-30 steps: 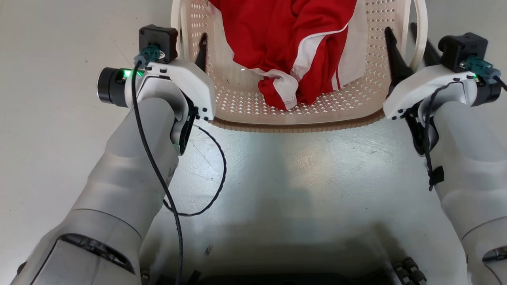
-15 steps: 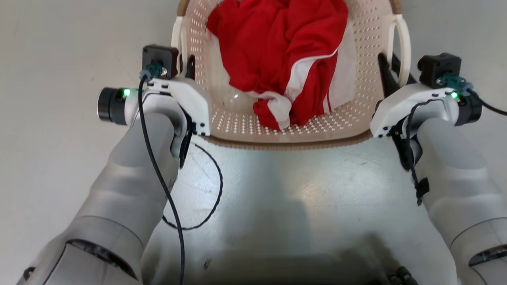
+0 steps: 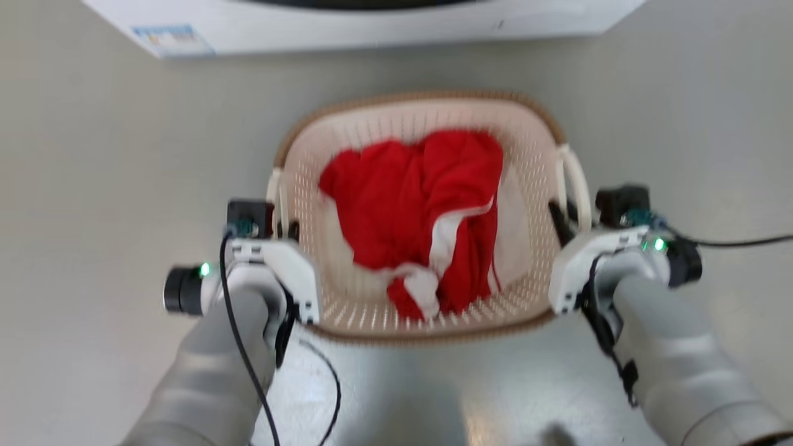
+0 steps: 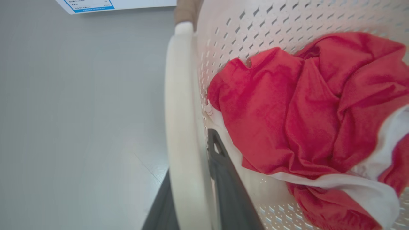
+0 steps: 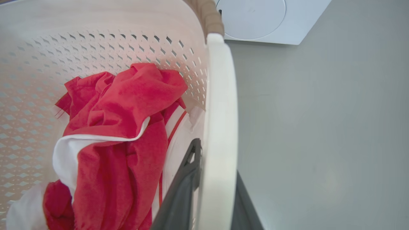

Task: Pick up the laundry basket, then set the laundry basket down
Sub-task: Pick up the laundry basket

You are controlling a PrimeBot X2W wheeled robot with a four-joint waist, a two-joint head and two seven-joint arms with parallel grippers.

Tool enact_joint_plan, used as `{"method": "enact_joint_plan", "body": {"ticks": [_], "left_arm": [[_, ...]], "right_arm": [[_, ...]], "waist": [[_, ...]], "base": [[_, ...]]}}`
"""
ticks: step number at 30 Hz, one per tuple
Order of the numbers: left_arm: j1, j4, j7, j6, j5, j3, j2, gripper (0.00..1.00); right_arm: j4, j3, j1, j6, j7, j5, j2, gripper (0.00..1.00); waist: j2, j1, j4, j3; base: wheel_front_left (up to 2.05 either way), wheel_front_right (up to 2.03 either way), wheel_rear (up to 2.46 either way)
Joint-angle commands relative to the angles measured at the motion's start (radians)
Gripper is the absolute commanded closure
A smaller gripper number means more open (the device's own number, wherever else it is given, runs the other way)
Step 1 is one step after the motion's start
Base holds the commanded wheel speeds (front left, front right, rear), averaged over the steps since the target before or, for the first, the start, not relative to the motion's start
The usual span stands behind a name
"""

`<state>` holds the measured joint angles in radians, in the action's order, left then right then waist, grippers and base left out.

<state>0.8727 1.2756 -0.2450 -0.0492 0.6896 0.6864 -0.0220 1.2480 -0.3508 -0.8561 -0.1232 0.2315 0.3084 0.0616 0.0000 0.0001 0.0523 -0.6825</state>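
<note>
Both pincers now pinch the laundry basket [image 3: 415, 106] by its side handles. A second ago their dark fingers stood spread on either side of each handle; they have since pressed in. The left pincer [image 3: 286, 228] clamps the left handle [image 4: 182, 127], one finger inside the basket wall and one outside. The right pincer [image 3: 562, 217] grips the right handle [image 5: 220, 127] the same way.

The grasp looks made. The head camera has also swung upward, so whether the basket has left the floor [image 3: 93, 186] cannot be told.

The basket is held between the two pincers. It is cream plastic and rounded-rectangular, with walls pierced by rows of small holes and a brown woven-look rim. The handles are smooth, flat white bands. Just inward of each pincer lies a soft, crumpled red garment [image 3: 421, 210] with white trim. Beyond the fingertips come smooth grey floor, then a white washer [image 3: 372, 25].
</note>
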Motion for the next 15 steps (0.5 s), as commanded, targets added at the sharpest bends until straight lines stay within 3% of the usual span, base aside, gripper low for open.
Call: {"method": "enact_joint_plan", "body": {"ticks": [1,15], "left_arm": [[-0.039,-0.003,-0.002,0.011,0.003,-0.006,-0.028,1.0],[-0.332,-0.022,0.042,0.027,0.072,0.078,-0.028,1.0]], "right_arm": [[-0.007,-0.05,0.077,-0.008,-0.018,0.016,-0.011,1.0],[-0.076,-0.304,0.347,-0.008,-0.144,0.192,-0.011,1.0]], "waist": [[0.0,-0.0001,0.024,0.116],[0.0,-0.0001,0.053,0.458]], "base": [[0.0,0.0,0.0],[0.0,0.0,0.0]]}}
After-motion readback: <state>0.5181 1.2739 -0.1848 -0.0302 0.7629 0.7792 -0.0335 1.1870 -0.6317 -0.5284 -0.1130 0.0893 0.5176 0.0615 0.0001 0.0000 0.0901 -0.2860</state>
